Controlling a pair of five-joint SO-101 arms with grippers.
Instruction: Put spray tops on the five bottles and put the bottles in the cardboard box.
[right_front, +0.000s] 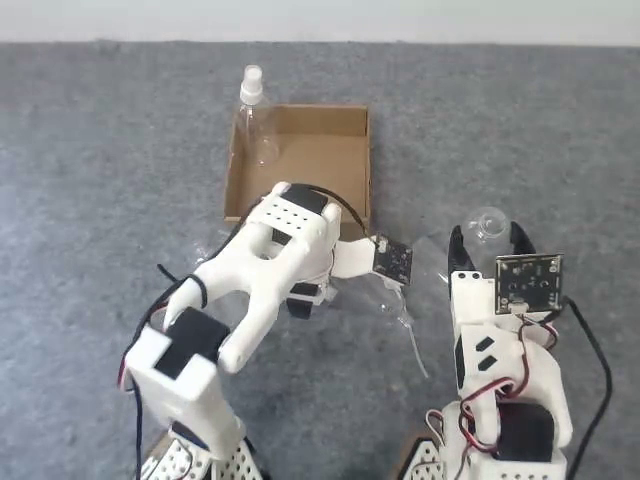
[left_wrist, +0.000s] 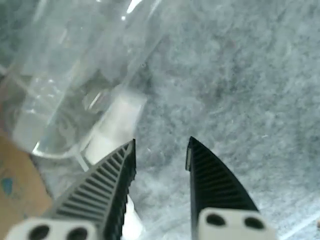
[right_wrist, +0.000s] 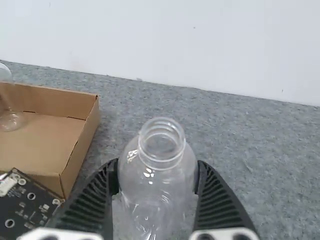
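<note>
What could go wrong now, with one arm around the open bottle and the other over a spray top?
1. The right jaws grip the uncapped bottle by its thin, clear body. Pressing a top on might squash or tip it.
2. The left jaws are open, and the spray top lies by one jaw rather than between them. Closing now could miss it or nudge the lying bottle beside it.

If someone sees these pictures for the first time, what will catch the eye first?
A clear bottle with no top stands upright, gripped in the right tool, to the right of the cardboard box. A bottle with a spray top stands at the box's far left corner. The left tool is open over the gray mat, beside a white spray top.
</note>
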